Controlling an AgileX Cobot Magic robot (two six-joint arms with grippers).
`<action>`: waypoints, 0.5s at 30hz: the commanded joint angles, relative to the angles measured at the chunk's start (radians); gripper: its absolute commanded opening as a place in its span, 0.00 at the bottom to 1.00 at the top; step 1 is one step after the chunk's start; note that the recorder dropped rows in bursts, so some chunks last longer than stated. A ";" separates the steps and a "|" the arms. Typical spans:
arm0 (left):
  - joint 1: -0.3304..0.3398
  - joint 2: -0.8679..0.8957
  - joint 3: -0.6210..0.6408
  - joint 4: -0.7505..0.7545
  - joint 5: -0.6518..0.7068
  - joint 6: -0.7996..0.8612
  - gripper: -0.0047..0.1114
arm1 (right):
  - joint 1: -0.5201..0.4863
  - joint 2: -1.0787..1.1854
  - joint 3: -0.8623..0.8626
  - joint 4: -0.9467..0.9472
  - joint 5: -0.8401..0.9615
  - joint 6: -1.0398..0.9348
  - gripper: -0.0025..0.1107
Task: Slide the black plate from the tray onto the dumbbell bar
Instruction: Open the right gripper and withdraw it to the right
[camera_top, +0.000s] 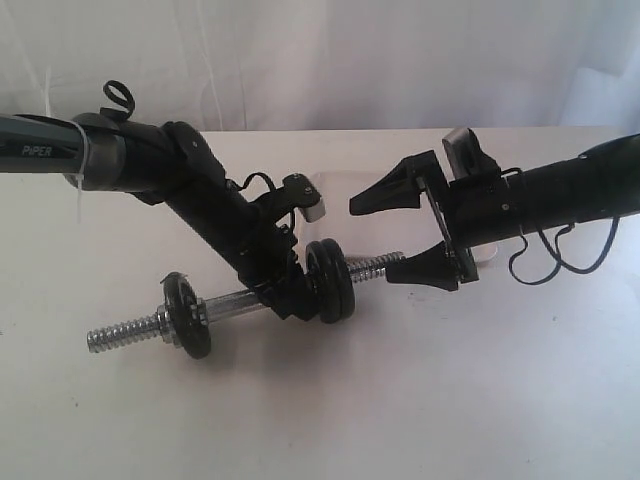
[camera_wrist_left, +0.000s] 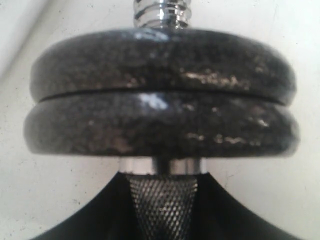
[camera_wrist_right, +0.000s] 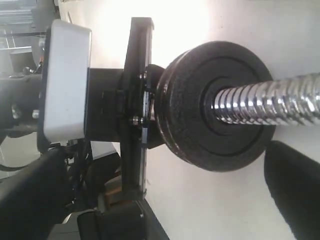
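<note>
Plate (camera_top: 341, 288) sat on your bar (camera_top: 130, 330), pressed flat against a second black disc (camera_top: 322, 278), with bare thread sticking out beyond it. Your left gripper (camera_top: 284, 296) was clamped on the bar's knurled middle, just beside both discs. Your right gripper (camera_top: 400, 232) stood spread wide, holding nothing, near the threaded end.

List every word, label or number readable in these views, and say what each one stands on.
"PIPER": white letters on the dark tube of the left arm, seen in the exterior view.
Nothing else can be read: the black discs, the dumbbell bar and the right arm show no readable markings.
</note>
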 joint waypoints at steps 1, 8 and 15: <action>0.003 -0.149 -0.017 -0.074 0.022 0.000 0.04 | -0.019 -0.012 -0.001 -0.034 0.010 -0.003 0.95; 0.003 -0.149 -0.017 -0.074 0.019 0.000 0.04 | -0.070 -0.012 -0.001 -0.057 0.010 -0.003 0.94; 0.003 -0.149 -0.017 -0.074 0.003 0.000 0.04 | -0.100 -0.012 -0.001 -0.057 0.010 -0.003 0.94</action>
